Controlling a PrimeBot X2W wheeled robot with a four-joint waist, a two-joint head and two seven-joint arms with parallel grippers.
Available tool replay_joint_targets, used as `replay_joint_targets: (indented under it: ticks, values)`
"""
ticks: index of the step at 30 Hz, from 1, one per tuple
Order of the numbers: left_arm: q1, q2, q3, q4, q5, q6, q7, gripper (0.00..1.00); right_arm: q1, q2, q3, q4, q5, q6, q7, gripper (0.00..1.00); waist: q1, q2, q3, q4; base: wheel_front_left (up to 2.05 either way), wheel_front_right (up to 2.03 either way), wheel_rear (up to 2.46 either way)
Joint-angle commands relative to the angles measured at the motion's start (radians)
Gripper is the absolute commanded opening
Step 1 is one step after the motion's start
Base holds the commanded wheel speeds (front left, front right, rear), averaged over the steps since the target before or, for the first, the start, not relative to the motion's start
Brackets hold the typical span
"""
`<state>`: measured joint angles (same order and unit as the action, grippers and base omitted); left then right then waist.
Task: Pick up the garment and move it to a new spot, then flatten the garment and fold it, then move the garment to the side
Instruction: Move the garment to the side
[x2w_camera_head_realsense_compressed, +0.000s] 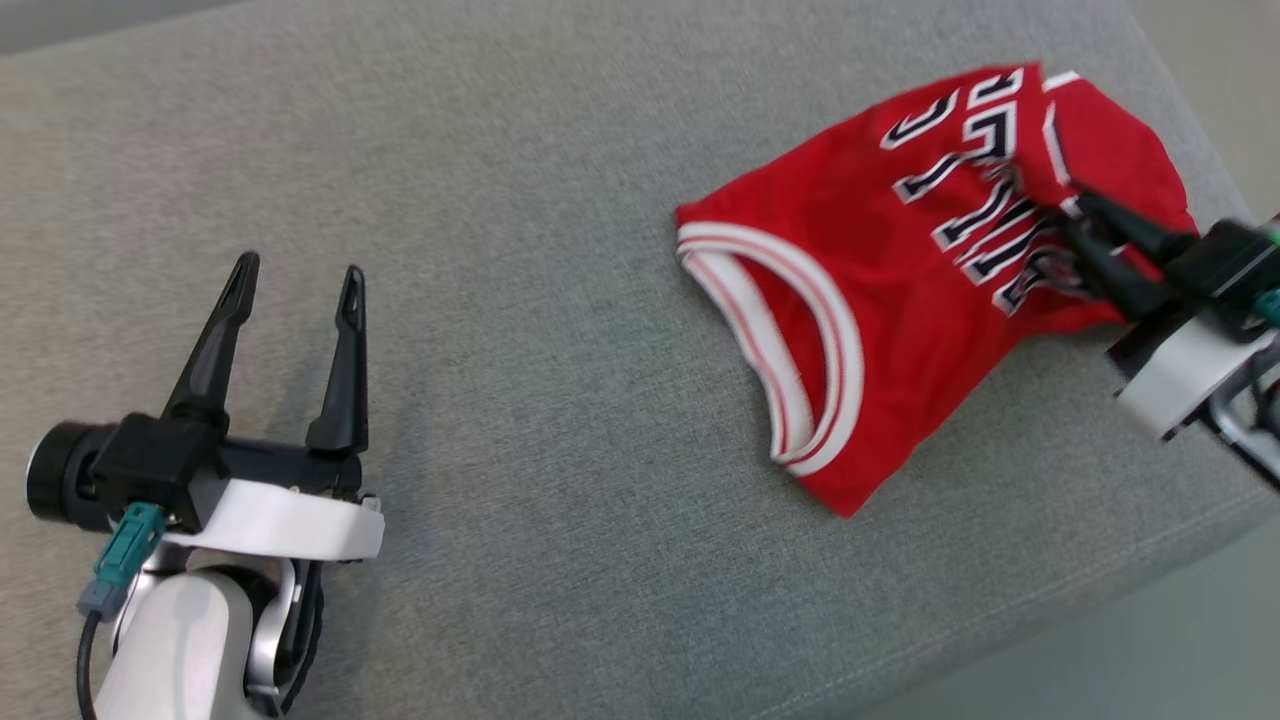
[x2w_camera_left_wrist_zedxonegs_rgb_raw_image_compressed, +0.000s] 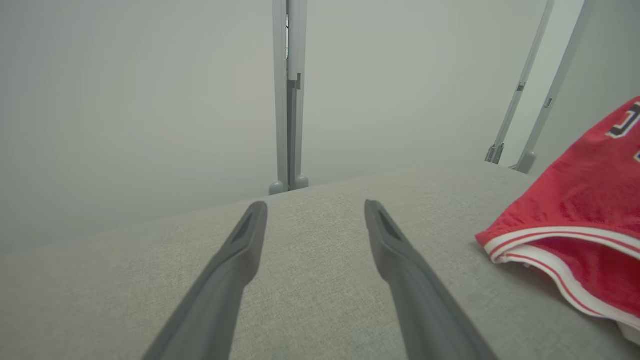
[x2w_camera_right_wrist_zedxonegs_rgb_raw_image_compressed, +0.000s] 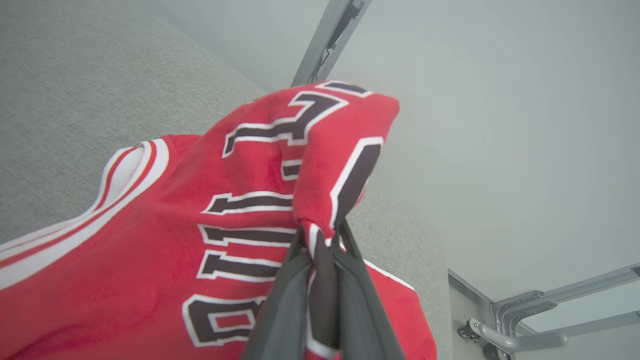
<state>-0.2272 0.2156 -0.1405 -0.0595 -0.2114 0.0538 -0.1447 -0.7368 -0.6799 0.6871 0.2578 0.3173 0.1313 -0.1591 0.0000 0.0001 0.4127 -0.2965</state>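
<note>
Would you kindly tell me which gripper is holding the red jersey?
The right gripper, pinched shut on a lettered fold of the jersey; the left gripper stands open, well apart.

The jersey (x2w_camera_head_realsense_compressed: 880, 290) was red with white-and-red striped trim and black, white-edged lettering, on a plain grey fabric counter (x2w_camera_head_realsense_compressed: 520, 200).

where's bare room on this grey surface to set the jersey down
The widest bare stretch of the surface lies between the left gripper and the jersey, and runs on to the far edge. It is crowded at the right end, where the jersey lies bunched with the right gripper shut on it.
</note>
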Motion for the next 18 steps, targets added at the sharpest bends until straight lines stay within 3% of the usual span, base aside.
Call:
replay_joint_targets:
  ticks: [1,8,16,17,18]
  values:
    - [-0.024,0.012,-0.002,-0.012,0.012,-0.003,0.005,1.0,-0.03,-0.023,0.003,0.008,0.014,-0.001,-0.014,0.0,0.0,-0.0001,0.061,-0.042,0.0,0.0,0.0]
    - [-0.072,0.033,-0.023,-0.037,0.031,-0.014,0.034,1.0,-0.097,-0.117,-0.061,0.084,0.072,-0.001,-0.042,0.0,0.0,-0.0001,0.129,-0.052,0.0,0.0,0.0]
    - [-0.119,0.035,-0.049,-0.044,0.038,-0.025,0.046,1.0,-0.122,-0.088,-0.091,0.309,0.151,-0.001,-0.076,0.02,0.0,-0.0001,0.183,-0.021,0.0,0.0,0.0]
    - [-0.123,0.035,-0.051,-0.044,0.039,-0.026,0.048,1.0,-0.124,-0.079,-0.093,0.35,0.156,-0.001,-0.08,0.31,0.0,-0.0001,0.188,-0.015,0.0,0.0,0.0]
    - [-0.128,0.035,-0.053,-0.043,0.038,-0.025,0.049,1.0,-0.129,-0.067,-0.096,0.388,0.168,-0.001,-0.083,0.91,0.0,-0.0001,0.192,-0.01,0.0,0.0,0.0]
